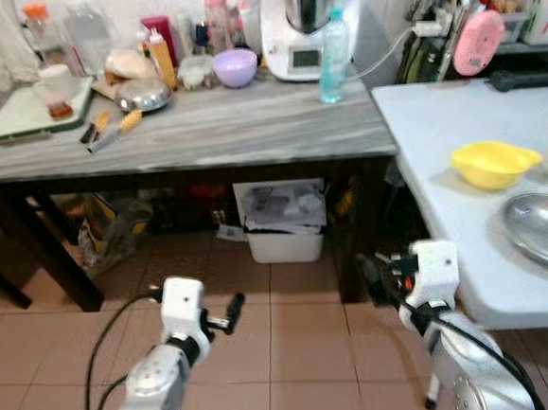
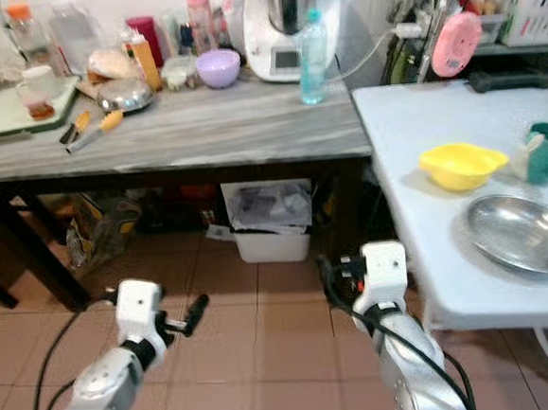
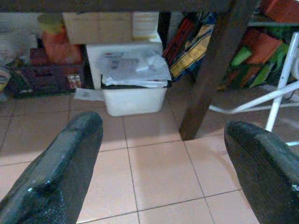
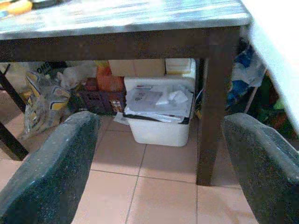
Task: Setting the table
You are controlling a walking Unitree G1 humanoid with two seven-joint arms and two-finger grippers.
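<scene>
A yellow bowl point(image 1: 494, 163) and a shallow steel bowl point(image 1: 546, 226) sit on the white table point(image 1: 439, 135) at my right, with a teal cup point(image 2: 545, 150) behind the steel one. A purple bowl point(image 1: 235, 67) stands at the back of the grey wooden table point(image 1: 230, 128) ahead. Both arms are held low over the tiled floor in front of that table. My left gripper point(image 1: 233, 308) is open and holds nothing, its fingers point(image 3: 70, 158) wide apart. My right gripper point(image 1: 373, 275) is open and holds nothing too, near the white table's edge.
The grey table carries a water bottle point(image 1: 333, 56), a white kitchen machine point(image 1: 303, 32), a steel lid, orange-handled knives point(image 1: 107, 128), jars and a green tray point(image 1: 20, 116). A white bin point(image 1: 281, 233), bags and boxes sit beneath it. Its dark leg point(image 3: 210, 70) stands close ahead.
</scene>
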